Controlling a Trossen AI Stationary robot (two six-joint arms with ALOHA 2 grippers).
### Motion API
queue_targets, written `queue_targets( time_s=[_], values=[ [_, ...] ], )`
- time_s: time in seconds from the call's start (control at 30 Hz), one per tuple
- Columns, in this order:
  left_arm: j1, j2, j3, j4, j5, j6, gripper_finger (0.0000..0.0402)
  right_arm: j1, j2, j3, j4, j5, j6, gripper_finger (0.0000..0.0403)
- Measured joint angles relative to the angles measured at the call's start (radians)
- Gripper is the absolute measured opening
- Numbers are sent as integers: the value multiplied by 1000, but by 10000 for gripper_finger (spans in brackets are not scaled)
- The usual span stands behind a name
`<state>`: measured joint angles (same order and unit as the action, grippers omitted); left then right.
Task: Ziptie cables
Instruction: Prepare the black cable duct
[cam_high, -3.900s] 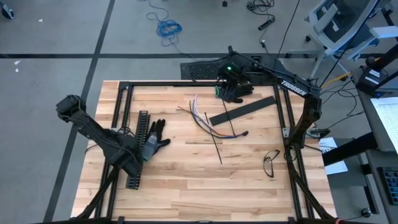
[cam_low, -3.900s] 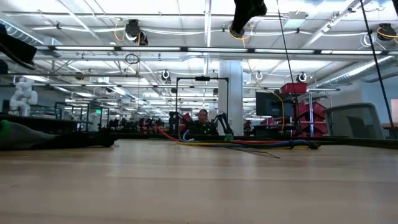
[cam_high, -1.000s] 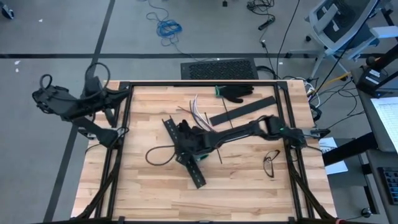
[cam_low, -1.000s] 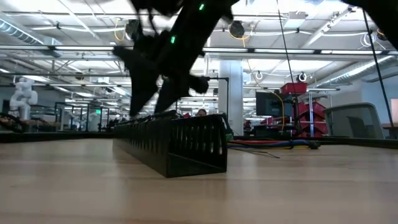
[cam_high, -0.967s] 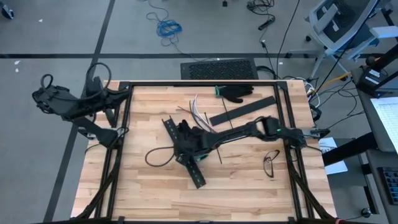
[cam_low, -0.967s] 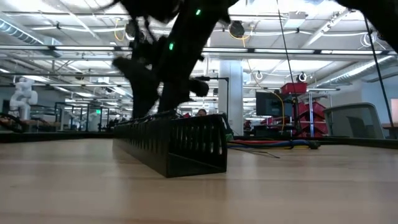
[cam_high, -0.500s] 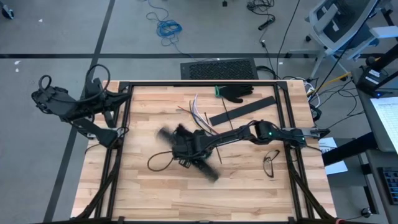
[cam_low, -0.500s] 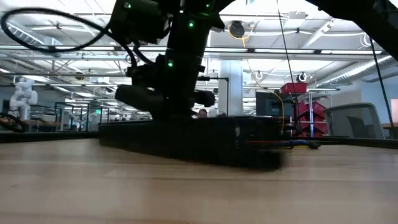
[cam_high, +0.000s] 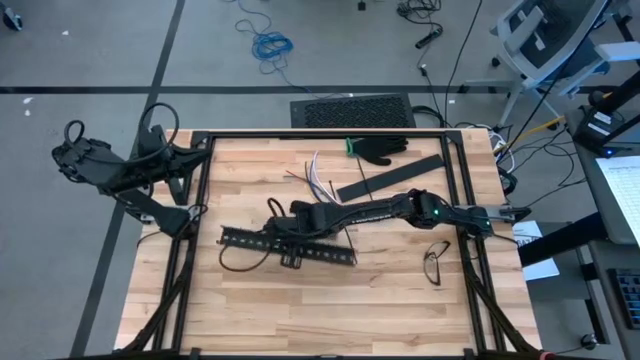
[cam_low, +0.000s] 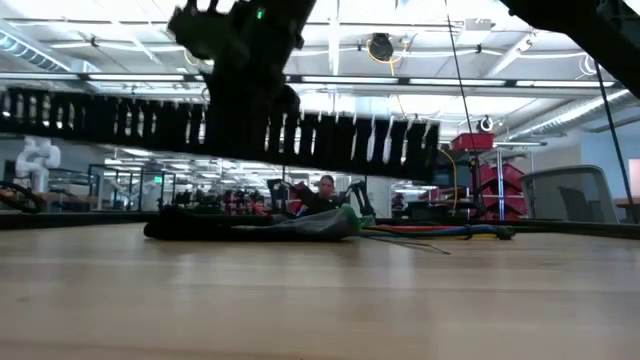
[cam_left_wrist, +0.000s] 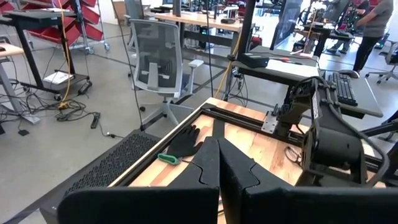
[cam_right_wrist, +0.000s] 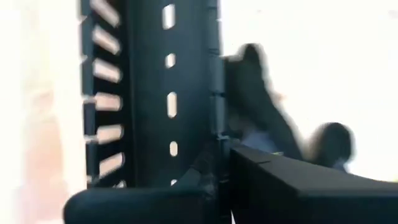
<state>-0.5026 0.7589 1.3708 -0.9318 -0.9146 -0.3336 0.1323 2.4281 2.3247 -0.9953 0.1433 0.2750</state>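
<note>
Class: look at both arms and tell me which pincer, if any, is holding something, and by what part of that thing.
The right pincer is shut on the black slotted channel near its middle, lifting it clear of the table. The left pincer is shut and holds nothing.

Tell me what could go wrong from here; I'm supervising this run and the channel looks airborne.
1. The right hand holds the long slotted channel near its middle, lifted off the table; it could pivot or slip.
2. Its far end could sweep into the cables and scatter them.

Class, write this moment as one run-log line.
right gripper: jaws shut on slotted channel, held above table | left gripper: shut, parked off table's left | cables: loose, untied
</note>
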Motion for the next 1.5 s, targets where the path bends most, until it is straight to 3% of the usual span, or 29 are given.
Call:
queue_targets(
  time_s=[0.1,0.27,0.4,0.67,1.0,1.17,1.5],
  values=[
    [0,0,0,1,0,0,0,20,-2,33,-113,-97,-20,1],
    [0,0,0,1,-2,1,0,36,-8,30,-292,-139,-63,1],
    [0,0,0,1,-5,1,0,62,-10,30,-304,-144,-53,1],
    [0,0,0,0,-6,1,0,106,-2,-52,-165,-139,59,0],
    [0,-1,0,-1,-6,0,0,135,-15,-335,104,-148,-23,0],
    [0,-2,0,2,-7,1,0,106,-20,-422,145,-152,-85,0],
    [0,-2,0,2,-55,1,0,-22,-17,-429,212,-122,-129,0]
  ],
)
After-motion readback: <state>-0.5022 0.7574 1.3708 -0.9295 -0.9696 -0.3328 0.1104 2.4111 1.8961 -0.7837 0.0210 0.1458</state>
